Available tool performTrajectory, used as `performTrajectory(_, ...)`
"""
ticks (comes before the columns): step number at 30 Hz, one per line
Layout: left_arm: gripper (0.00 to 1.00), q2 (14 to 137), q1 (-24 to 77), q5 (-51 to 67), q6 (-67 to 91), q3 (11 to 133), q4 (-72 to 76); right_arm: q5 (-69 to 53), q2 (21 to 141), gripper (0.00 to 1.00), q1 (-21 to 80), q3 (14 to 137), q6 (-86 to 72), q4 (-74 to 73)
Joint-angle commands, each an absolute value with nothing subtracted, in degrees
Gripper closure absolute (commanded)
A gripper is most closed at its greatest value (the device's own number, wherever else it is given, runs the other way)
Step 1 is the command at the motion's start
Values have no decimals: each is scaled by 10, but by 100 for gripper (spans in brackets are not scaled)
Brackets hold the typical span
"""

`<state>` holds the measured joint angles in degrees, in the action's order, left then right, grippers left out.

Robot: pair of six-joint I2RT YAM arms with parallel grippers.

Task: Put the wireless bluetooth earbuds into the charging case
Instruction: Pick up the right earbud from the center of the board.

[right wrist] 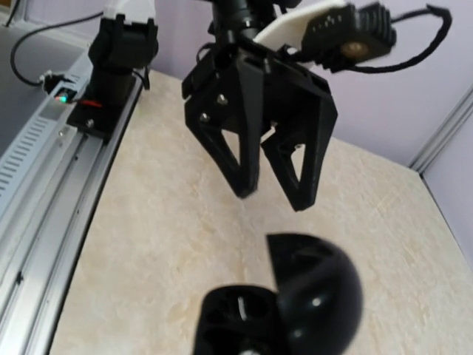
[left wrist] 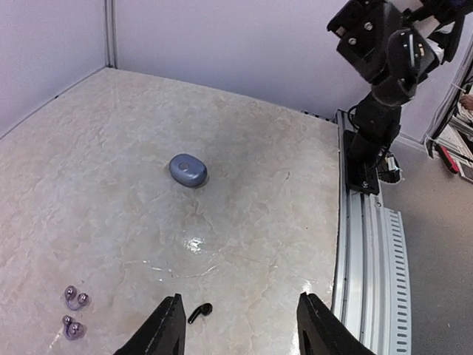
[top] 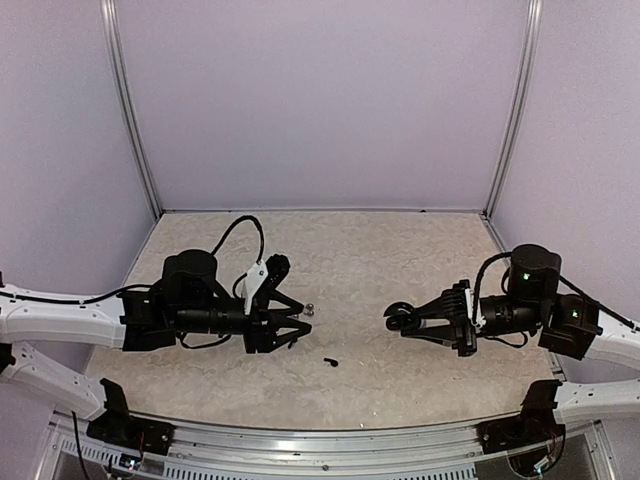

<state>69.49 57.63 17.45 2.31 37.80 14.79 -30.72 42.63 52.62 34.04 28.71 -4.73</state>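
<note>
Left wrist view | small black stemmed earbud [left wrist: 200, 311] is seen on marbled beige surface [left wrist: 244, 133], just ahead of released left hand [left wrist: 240, 333] | open black round charging case [right wrist: 281, 310] is clenched by right hand [top: 410, 322] | earbud judged light, slippery; to be pinched across its body

Marbled beige table [top: 400, 250]: two black earbuds [left wrist: 200, 312], two silvery-grey earbuds [left wrist: 75, 298] close together, grey-blue charging case [left wrist: 188, 169] well apart.

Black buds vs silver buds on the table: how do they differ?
Black buds are dark and stemmed; silver buds are shiny and rounded. Black buds lie apart; silver buds lie as a close pair. All rest loose on the table.
</note>
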Motion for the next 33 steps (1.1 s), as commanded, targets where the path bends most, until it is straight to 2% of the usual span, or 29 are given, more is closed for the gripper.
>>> performTrajectory(1, 50, 739, 569, 84, 51, 415, 56, -286, 427, 100, 532, 359, 292, -70)
performTrajectory(12, 54, 891, 523, 26, 162, 557, -198, -255, 444, 100, 532, 370, 263, -91)
performTrajectory(18, 61, 970, 519, 8, 164, 652, -292, -236, 434, 100, 531, 364, 255, -91)
performTrajectory(26, 74, 1033, 520, 16, 159, 703, -344, -211, 418, 100, 532, 353, 245, -82)
performTrajectory(33, 76, 1073, 529, 3, 150, 722, -358, -208, 418, 100, 532, 349, 237, -79)
